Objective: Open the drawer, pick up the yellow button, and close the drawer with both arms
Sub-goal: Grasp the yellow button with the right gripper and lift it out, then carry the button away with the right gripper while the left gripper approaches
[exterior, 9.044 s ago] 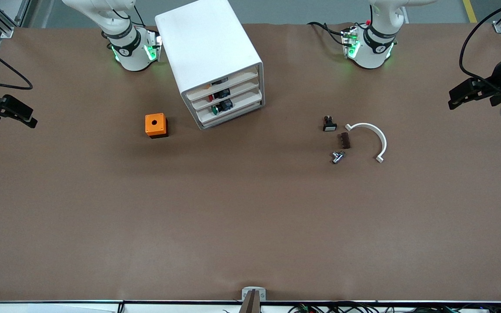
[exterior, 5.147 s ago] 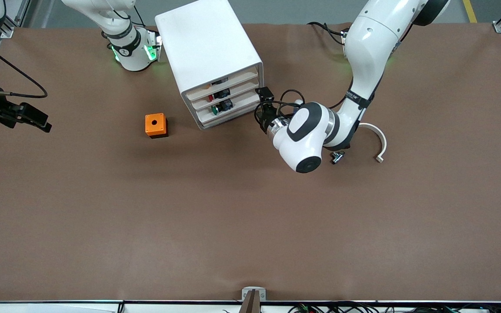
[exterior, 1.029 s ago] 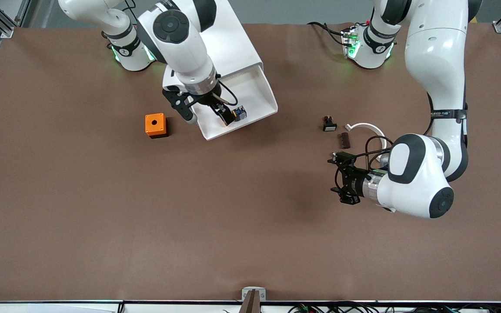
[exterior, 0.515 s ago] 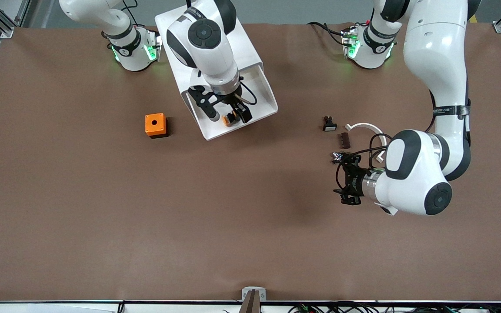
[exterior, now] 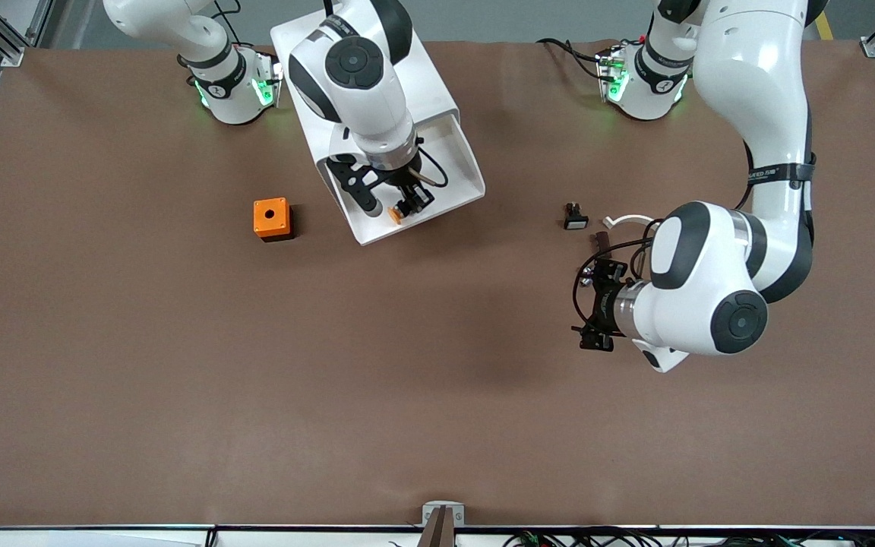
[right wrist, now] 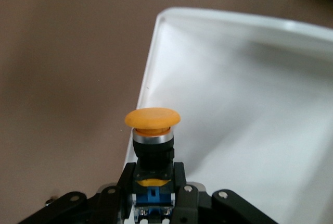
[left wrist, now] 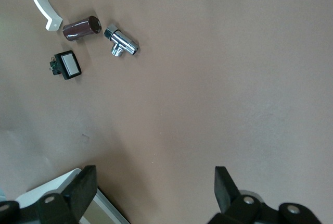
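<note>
the right gripper [exterior: 401, 210] pinches the orange-capped button [right wrist: 152, 130] over the pulled-out drawer [exterior: 460, 163]; the left gripper [exterior: 597, 304], fingers spread, hangs over bare table [exterior: 255, 380].

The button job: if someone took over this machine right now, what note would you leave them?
Right gripper: shut on the button, over the drawer.
Left gripper: open, holding nothing, waiting over bare table near the small parts.
The drawer is pulled out of the cabinet.
Done: drawer opened, button gripped.
Left: carry the button clear, then push the drawer shut.
</note>
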`<control>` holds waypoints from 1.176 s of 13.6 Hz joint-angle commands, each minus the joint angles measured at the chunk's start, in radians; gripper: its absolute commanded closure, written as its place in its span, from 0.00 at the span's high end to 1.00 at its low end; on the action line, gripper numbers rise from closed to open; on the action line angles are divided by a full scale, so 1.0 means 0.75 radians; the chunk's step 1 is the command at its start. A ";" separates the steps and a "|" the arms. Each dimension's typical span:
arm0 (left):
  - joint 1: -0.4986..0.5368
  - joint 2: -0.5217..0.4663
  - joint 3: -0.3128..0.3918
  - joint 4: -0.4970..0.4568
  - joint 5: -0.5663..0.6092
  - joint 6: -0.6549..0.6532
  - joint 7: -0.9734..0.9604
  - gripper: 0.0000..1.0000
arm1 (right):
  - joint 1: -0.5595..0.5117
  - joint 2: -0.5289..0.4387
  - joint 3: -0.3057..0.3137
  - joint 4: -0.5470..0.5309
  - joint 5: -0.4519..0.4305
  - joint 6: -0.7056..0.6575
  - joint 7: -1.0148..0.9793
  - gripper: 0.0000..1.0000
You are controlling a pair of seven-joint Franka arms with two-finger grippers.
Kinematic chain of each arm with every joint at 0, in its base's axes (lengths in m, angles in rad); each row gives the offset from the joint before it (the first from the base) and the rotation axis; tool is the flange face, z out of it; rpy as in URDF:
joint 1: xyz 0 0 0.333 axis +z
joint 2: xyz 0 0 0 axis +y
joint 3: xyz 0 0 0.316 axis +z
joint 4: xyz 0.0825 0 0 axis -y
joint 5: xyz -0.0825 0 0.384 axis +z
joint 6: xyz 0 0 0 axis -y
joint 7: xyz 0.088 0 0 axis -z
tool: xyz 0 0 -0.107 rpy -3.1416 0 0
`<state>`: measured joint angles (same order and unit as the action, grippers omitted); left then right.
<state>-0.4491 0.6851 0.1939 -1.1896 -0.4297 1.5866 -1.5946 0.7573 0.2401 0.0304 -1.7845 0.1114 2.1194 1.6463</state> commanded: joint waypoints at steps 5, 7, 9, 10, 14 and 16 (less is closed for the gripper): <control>-0.041 -0.046 0.001 -0.024 0.064 0.091 0.512 0.99 | -0.344 -0.013 0.004 0.326 0.089 -0.422 -0.603 0.00; -0.060 -0.038 0.001 -0.024 0.068 0.100 0.565 0.99 | -0.473 -0.011 0.002 0.363 0.089 -0.496 -0.877 0.00; -0.086 -0.032 0.003 -0.028 0.070 0.110 0.753 0.99 | -0.594 -0.009 0.002 0.361 0.087 -0.509 -1.136 0.00; -0.086 -0.032 0.003 -0.028 0.070 0.112 0.851 0.99 | -0.647 -0.005 0.000 0.361 0.085 -0.509 -1.255 0.00; -0.086 -0.030 0.003 -0.044 0.070 0.112 1.026 0.99 | -0.866 0.095 0.000 0.352 0.048 -0.490 -1.705 0.00; -0.145 -0.018 0.001 -0.052 0.074 0.148 1.030 0.99 | -0.950 0.170 0.000 0.348 -0.005 -0.407 -1.879 0.00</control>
<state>-0.5125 0.6747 0.1919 -1.2080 -0.4022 1.6614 -0.8387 0.0990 0.3133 0.0127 -1.5357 0.1369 1.7753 0.3367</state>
